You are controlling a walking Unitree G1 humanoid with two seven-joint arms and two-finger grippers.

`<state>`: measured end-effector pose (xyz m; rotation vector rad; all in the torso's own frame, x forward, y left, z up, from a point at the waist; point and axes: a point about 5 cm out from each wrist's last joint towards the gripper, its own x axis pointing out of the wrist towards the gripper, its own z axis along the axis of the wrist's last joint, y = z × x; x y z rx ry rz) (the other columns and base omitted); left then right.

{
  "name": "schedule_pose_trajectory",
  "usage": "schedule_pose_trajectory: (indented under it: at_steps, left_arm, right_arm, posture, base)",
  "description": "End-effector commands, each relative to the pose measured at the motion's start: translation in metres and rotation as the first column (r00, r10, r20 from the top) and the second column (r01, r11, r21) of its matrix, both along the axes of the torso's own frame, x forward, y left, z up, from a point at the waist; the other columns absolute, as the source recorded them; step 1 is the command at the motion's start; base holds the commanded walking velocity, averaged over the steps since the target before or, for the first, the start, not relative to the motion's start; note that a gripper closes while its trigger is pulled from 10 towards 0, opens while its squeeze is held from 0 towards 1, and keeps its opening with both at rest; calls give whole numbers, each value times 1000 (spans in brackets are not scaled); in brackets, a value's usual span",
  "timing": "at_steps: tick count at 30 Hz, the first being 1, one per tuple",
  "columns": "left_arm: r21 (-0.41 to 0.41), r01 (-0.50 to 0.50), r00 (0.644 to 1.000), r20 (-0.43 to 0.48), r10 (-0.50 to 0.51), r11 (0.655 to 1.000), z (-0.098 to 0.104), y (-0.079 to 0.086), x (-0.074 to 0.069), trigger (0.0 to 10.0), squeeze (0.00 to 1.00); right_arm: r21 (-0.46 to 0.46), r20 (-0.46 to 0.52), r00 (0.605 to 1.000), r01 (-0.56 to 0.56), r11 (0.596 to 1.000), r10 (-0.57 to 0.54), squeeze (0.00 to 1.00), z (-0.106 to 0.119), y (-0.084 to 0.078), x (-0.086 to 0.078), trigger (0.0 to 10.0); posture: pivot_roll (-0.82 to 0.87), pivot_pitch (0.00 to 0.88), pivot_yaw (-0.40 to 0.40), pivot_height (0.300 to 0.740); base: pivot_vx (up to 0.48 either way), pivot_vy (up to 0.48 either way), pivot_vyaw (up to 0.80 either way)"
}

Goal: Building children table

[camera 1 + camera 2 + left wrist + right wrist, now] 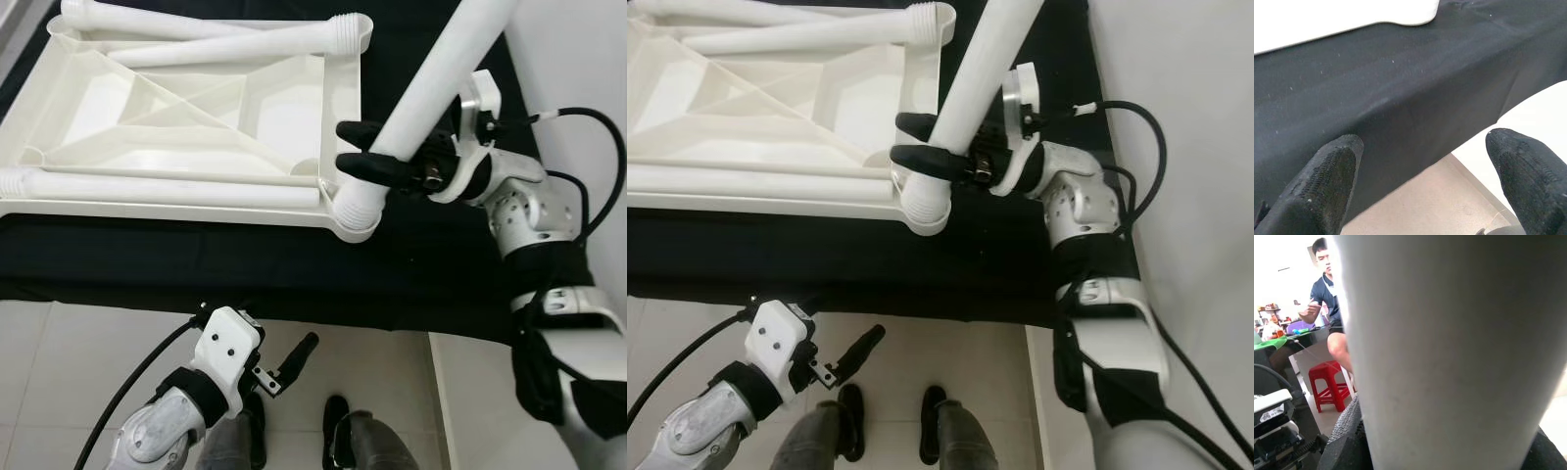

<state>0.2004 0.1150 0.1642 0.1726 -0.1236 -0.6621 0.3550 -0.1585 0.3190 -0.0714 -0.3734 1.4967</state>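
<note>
1. Nearest the camera, the left gripper (294,360) is hanging high over the pale tiled floor (78,352), its two black fingers (1327,181) standing well apart with nothing between them.
2. Just beyond it, a black cloth (196,259) is covering the work surface and draping over its near edge.
3. The upturned white plastic tabletop (196,108) is lying on that cloth, its ribbed underside showing; its left part is running out of frame.
4. Three loose white legs (167,186) are resting across it.
5. The right gripper (367,152) is clamping a fourth leg (431,83), which is standing tilted in the near right corner socket (358,211); its top is cut off.
</note>
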Motion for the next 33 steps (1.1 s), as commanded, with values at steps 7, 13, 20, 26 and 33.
schedule_pose_trajectory:
  at_steps: [7, 13, 20, 26, 33]
  left_arm:
    - [10, 0, 1000, -30, 1, 1000, -3, 4, -8, 10000, 0]
    - [8, 0, 1000, -31, 0, 1000, -3, 0, -9, 10000, 0]
    - [7, 6, 1000, -27, -6, 1000, -3, -1, -10, 10000, 0]
    - [3, 8, 1000, -27, -8, 1000, -2, 0, -10, 10000, 0]
    - [2, 10, 1000, -21, -10, 1000, 0, 0, -6, 10000, 0]
  right_arm:
    - [-56, 7, 996, -85, 995, 86, 0, -6, 13, -5, 10000]
    - [-107, 3, 996, -90, 990, 91, 0, -15, 23, -2, 10000]
    - [-280, 8, 1000, -23, 960, 27, 0, -24, 24, 6, 10000]
    - [-402, 34, 999, -11, 916, 27, 0, -30, 26, 6, 10000]
    - [-569, 96, 990, -28, 822, 100, 0, -36, 33, 3, 10000]
  posture:
    - [93, 481, -20, 740]
    - [95, 470, -28, 740]
    - [91, 473, -35, 740]
    - [87, 476, -32, 740]
    - [83, 487, -29, 740]
  base:
    - [0, 0, 0]
    - [0, 0, 0]
    - [0, 0, 0]
    - [0, 0, 0]
    - [0, 0, 0]
